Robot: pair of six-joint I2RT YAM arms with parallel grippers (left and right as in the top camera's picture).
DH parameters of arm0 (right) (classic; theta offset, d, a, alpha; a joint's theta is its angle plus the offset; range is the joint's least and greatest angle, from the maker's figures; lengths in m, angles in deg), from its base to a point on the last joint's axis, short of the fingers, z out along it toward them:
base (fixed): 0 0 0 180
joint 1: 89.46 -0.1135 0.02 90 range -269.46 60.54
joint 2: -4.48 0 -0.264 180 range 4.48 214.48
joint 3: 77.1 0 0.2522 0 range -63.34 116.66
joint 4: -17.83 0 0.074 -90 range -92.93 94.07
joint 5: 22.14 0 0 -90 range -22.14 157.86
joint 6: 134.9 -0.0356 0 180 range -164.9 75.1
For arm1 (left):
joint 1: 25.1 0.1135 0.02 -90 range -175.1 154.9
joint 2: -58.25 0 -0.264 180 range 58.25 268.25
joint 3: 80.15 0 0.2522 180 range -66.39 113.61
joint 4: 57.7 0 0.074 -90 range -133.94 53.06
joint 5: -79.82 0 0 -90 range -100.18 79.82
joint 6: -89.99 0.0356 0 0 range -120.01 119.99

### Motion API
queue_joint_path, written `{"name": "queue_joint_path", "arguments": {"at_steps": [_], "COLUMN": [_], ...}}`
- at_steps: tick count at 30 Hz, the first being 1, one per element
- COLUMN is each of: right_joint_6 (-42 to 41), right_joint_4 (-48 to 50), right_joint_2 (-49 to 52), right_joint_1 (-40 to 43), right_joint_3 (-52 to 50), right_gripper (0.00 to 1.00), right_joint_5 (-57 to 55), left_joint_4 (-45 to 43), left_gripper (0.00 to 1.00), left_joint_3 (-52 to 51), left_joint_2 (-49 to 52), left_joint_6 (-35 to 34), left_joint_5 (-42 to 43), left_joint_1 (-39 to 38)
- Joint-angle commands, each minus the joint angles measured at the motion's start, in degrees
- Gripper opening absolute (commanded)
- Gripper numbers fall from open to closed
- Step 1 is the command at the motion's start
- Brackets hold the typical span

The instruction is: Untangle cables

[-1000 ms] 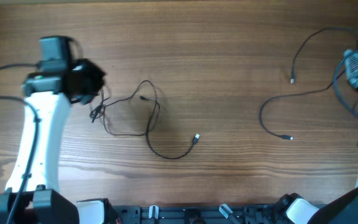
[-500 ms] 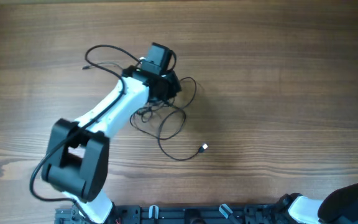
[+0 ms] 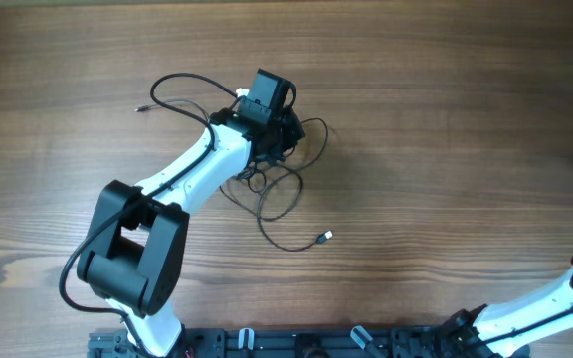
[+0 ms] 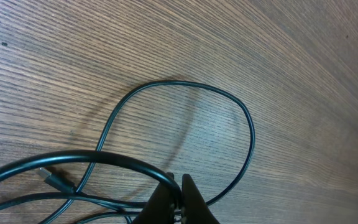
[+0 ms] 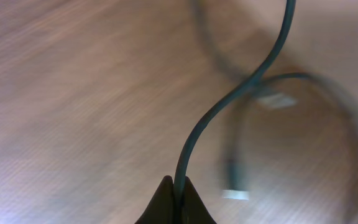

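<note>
Fingers of your left gripper (image 4: pixel 178 190) are clamped on one strand of the knotted cables (image 3: pixel 272 194) left of centre on the table (image 3: pixel 446 149), seemingly to draw it loose, while your right gripper (image 5: pixel 178 185) pinches a separate cord (image 5: pixel 229 99), kept well apart.

Two arms (image 3: pixel 182 184) (image 3: pixel 545 303), one cable tangle (image 3: pixel 255 181), one separate cable (image 5: pixel 188 143).

Wooden bench (image 3: pixel 446 119) fills whole overhead view. Warm mid-brown surface, grain running left to right. Darker grain swirl (image 3: pixel 3 267) at lower left. Finish matte. Light even and diffuse; shadows soft, close under whatever casts them. Black strip (image 3: pixel 296 346) with pale clips along near edge. Left wrist view: fine grain, sharp. Right wrist view: same wood, blurred.
</note>
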Motion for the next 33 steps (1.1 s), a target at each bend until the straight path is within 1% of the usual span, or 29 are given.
{"name": "queue_joint_path", "arguments": {"at_steps": [1,2,3,4,7,8,9,11,12,13,14,15,16,17,19,20,21,22,23,25,28,31,33], "right_joint_6": [-10.1,-10.9,-10.9,-11.0,-11.2,-13.6,-18.3,-26.1,-30.6,-30.2,-28.9,-25.7,-23.7,-18.8,-7.8,-4.5,-2.7,-2.8,-3.8,-4.0,-0.2,-0.3,-0.1], "right_joint_4": [-0.1,0.5,0.4,0.7,2.1,1.2,-0.9,-4.4,-7.3,-10.2,-12.1,-14.8,-17.2,-21.2,-30.1,-32.6,-33.9,-33.4,-32.7,-31.9,-31.7,-30.8,-29.8], "right_joint_2": [1.2,1.1,0.0,-2.0,-12.0,-15.7,-19.4,-22.7,-24.1,-24.3,-24.2,-24.1,-24.1,-24.1,-24.1,-24.0,-23.8,-23.8,-23.8,-23.8,-23.8,-23.8,-23.5], "right_joint_1": [-2.4,-2.4,-2.4,-2.4,-4.2,-5.0,-5.9,-7.0,-8.4,-10.6,-12.4,-15.0,-16.9,-19.9,-26.3,-29.3,-33.6,-37.0,-40.3,-45.2,-50.3,-50.9,-51.0], "right_joint_3": [0.2,0.2,0.6,0.6,0.6,0.6,0.6,0.6,0.6,0.6,0.4,0.0,0.0,0.0,0.0,0.0,0.0,0.0,0.0,0.0,0.0,0.0,0.0], "right_gripper": [0.07,0.25,0.73,1.0,1.0,1.0,1.0,1.0,1.0,1.0,0.99,1.0,1.0,1.0,1.0,1.0,1.0,1.0,1.0,1.0,1.0,1.0,1.0], "right_joint_5": [-6.3,-9.6,-11.0,-10.4,-3.2,0.3,4.6,12.0,21.9,33.5,38.9,44.3,47.0,50.4,51.2,50.8,50.6,48.7,46.2,45.1,40.6,40.3,40.5], "left_joint_4": [-0.2,-0.2,-0.2,-0.2,-0.2,-0.4,-1.0,-2.8,-5.1,-8.8,-11.8,-15.0,-17.5,-19.3,-20.9,-20.5,-20.2,-20.2,-20.2,-20.3,-21.1,-23.8,-23.8], "left_gripper": [0.04,0.05,0.05,0.05,0.04,0.04,0.04,0.04,0.04,0.04,0.04,0.04,0.04,0.04,0.04,0.04,0.04,0.04,0.04,0.04,0.04,0.04,0.04], "left_joint_3": [0.3,0.3,0.3,0.3,0.3,0.3,0.3,0.3,0.3,0.3,0.3,0.3,0.3,0.3,0.3,0.3,0.3,0.3,0.3,0.3,0.3,0.3,0.3], "left_joint_2": [0.5,0.5,0.5,0.5,0.5,0.5,0.5,0.5,0.5,-0.2,-1.4,-3.1,-4.5,-6.0,-10.3,-11.9,-13.4,-14.3,-14.9,-15.3,-15.3,-15.3,-15.3], "left_joint_6": [-0.3,-0.3,-0.3,-0.3,-0.3,-0.3,-0.3,0.3,4.7,11.3,13.7,13.7,13.7,13.7,13.7,15.3,17.9,20.1,23.8,28.9,30.2,30.2,30.2], "left_joint_5": [-0.8,-0.8,-0.8,-0.8,-0.8,-0.8,-0.7,0.4,3.4,11.0,17.4,22.8,26.2,28.4,30.8,31.1,33.3,37.3,42.0,50.1,59.7,74.3,80.8], "left_joint_1": [-0.3,-0.3,-0.3,-0.3,-0.3,-0.3,-0.5,-0.9,-1.0,-0.7,-0.1,0.7,1.5,2.2,4.0,4.6,5.1,5.3,5.3,5.4,9.3,16.4,19.7]}}
